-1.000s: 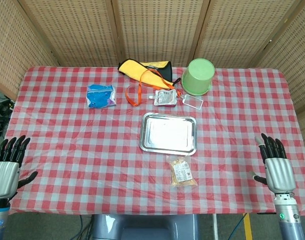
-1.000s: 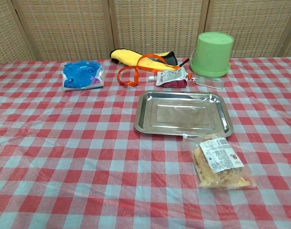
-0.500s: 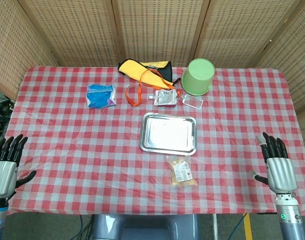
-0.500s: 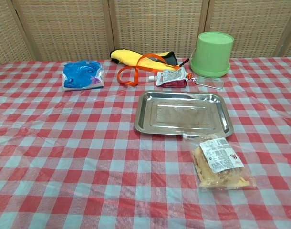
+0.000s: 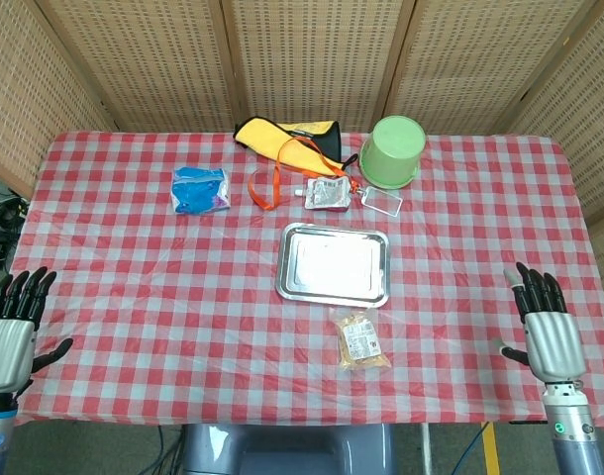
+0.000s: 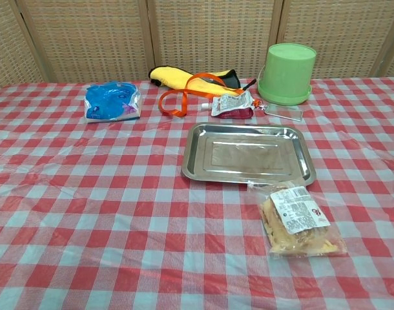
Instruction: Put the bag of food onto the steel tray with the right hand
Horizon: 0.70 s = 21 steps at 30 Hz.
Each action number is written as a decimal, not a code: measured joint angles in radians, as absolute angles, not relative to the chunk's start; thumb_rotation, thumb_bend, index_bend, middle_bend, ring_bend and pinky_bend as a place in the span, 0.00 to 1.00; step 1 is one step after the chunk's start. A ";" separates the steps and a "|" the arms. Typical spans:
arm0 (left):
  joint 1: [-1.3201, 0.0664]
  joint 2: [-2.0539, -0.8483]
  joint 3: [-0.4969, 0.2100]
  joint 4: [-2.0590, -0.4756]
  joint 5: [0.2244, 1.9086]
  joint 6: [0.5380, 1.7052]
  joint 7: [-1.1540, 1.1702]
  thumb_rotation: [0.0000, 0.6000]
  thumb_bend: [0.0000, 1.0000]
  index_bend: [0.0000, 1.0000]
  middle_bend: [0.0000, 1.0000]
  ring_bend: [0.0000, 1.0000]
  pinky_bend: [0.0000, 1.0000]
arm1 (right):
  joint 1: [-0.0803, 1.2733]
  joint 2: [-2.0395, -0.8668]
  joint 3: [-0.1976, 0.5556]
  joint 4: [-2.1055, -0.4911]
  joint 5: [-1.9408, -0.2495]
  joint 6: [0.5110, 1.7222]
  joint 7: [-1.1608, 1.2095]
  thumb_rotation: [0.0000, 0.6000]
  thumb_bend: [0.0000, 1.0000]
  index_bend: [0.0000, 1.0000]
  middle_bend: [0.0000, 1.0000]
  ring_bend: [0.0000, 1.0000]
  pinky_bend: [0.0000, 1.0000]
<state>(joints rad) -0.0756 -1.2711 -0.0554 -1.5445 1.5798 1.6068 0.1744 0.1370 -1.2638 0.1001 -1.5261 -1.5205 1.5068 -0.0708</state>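
Head view: the bag of food [image 5: 361,341] lies flat on the checked counter [image 5: 134,267], just beside the near edge of the steel tray [image 5: 333,264], not on it. The right hand [image 5: 548,332] sits at the counter's right near corner, fingers [image 5: 533,285] spread and holding nothing. The left hand [image 5: 10,332] at the left near corner shows likewise, fingers apart and empty.

Chest view: bag of food [image 6: 298,219] rests just in front of the tray's [image 6: 247,155] right near corner. A green tub [image 6: 287,73] stands behind. Neither hand shows.
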 measured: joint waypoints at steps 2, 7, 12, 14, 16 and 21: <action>-0.075 -1.269 -0.057 -1.546 1.576 1.607 0.170 1.00 0.06 0.00 0.00 0.00 0.00 | 0.141 -1.263 0.097 -1.526 -1.536 1.506 -0.064 1.00 0.10 0.00 0.00 0.00 0.00; -0.076 -1.266 -0.061 -1.549 1.570 1.605 0.165 1.00 0.06 0.00 0.00 0.00 0.00 | 0.170 -1.259 0.072 -1.525 -1.617 1.487 -0.038 1.00 0.11 0.09 0.00 0.00 0.00; -0.077 -1.266 -0.061 -1.547 1.568 1.601 0.161 1.00 0.06 0.00 0.00 0.00 0.00 | 0.227 -1.259 0.051 -1.551 -1.664 1.402 -0.051 1.00 0.11 0.11 0.00 0.00 0.00; -0.077 -1.264 -0.063 -1.547 1.565 1.601 0.155 1.00 0.06 0.00 0.00 0.00 0.00 | 0.247 -1.262 0.047 -1.569 -1.671 1.369 -0.063 1.00 0.10 0.10 0.00 0.00 0.00; -0.077 -1.263 -0.065 -1.547 1.561 1.600 0.149 1.00 0.06 0.00 0.00 0.00 0.00 | 0.270 -1.268 0.043 -1.590 -1.677 1.332 -0.082 1.00 0.10 0.10 0.00 0.00 0.00; -0.079 -1.261 -0.063 -1.545 1.562 1.594 0.148 1.00 0.06 0.00 0.00 0.00 0.00 | 0.316 -1.287 0.031 -1.629 -1.692 1.257 -0.112 1.00 0.10 0.07 0.00 0.00 0.00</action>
